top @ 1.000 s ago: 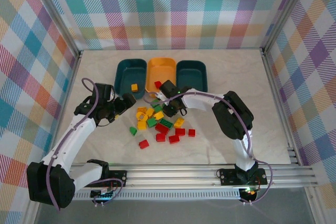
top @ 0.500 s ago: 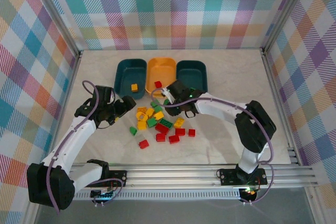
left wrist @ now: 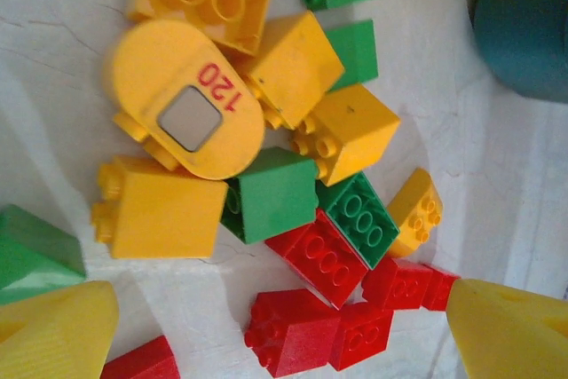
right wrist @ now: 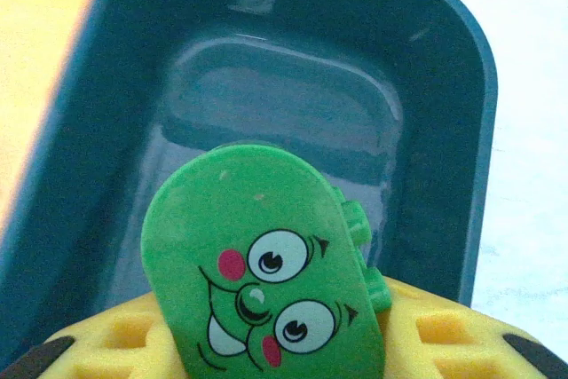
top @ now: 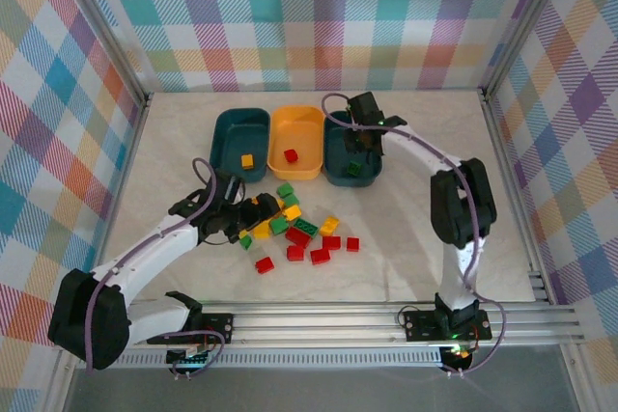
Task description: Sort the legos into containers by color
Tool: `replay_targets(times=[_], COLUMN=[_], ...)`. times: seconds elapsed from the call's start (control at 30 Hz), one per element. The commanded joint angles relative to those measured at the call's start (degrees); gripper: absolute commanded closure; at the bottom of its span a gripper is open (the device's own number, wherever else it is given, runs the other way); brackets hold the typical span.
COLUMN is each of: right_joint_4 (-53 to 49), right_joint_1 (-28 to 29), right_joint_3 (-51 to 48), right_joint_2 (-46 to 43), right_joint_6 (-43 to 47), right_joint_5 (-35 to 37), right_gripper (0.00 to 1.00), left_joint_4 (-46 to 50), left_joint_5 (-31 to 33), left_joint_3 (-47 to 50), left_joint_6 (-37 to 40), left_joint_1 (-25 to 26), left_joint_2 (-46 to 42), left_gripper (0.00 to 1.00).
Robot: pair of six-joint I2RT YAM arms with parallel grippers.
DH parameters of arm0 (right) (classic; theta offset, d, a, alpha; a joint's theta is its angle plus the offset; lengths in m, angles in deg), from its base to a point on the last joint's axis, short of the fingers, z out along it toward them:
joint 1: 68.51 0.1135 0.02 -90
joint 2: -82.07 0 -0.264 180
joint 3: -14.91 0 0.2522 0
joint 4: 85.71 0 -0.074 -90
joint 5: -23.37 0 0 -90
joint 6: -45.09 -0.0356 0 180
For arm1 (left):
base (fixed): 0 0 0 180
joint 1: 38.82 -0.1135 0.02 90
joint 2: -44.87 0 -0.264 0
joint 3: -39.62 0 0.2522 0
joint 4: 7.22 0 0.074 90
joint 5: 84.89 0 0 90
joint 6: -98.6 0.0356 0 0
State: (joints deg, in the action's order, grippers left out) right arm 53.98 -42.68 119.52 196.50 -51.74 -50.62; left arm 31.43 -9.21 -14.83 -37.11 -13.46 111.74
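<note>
Swinging away from the pile in the past second, the right claw (top: 357, 140) had crossed to the right-hand teal bin (top: 334, 142) and hung over it. It was clenched on a green rounded brick (right wrist: 266, 264) printed with a grinning face. In the wrist view the brick stood up between the claw's yellow fingers (right wrist: 461, 343), with the bin's bare floor (right wrist: 266, 95) directly beyond it.

The left claw (top: 256, 209) had meanwhile pushed forward from the pile's left side to a spot above the loose legos (top: 304, 231) on the desk (top: 425, 238). Its fingers (left wrist: 53, 326) were spread wide and gripped nothing. Between the fingertips lay a cluster of red bricks (left wrist: 311, 335). Just ahead of them sat a green block (left wrist: 271, 193), several yellow blocks, and a yellow oval brick (left wrist: 186, 99) marked "120".

Farther out from the left claw, a single yellow brick (top: 247, 160) rested in the left-hand teal bin (top: 230, 132). One red brick (top: 291, 155) lay in the orange bin (top: 301, 127) between the two teal ones.
</note>
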Motion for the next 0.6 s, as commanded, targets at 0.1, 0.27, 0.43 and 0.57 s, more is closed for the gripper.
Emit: replay_targets(times=[0.1, 0.27, 0.43, 0.57], right_joint_4=[-6.6, -7.8, -3.6, -1.5], right_joint_1=[-0.2, -0.2, 1.3, 4.0], right_joint_3=[7.7, 8.6, -1.9, -14.9], right_joint_2=[6.8, 4.4, -8.5, -19.6], right_joint_6=[-2.3, -3.2, -5.1, -10.4], right_joint_5=[-1.0, -1.7, 0.1, 0.9], right_gripper=[0.68, 0.4, 0.35, 0.34], left_joint_4=[-0.3, 0.3, 0.3, -0.2], left_joint_5=[1.3, 1.5, 3.2, 5.2], left_joint_3=[-0.7, -1.2, -1.7, -1.8], left_joint_6=[0.2, 1.4, 2.8, 3.4], left_joint_1=[0.5, 0.6, 0.5, 0.6], left_joint_2=[0.6, -0.2, -1.9, -2.6], left_gripper=[0.04, 0.03, 0.02, 0.02])
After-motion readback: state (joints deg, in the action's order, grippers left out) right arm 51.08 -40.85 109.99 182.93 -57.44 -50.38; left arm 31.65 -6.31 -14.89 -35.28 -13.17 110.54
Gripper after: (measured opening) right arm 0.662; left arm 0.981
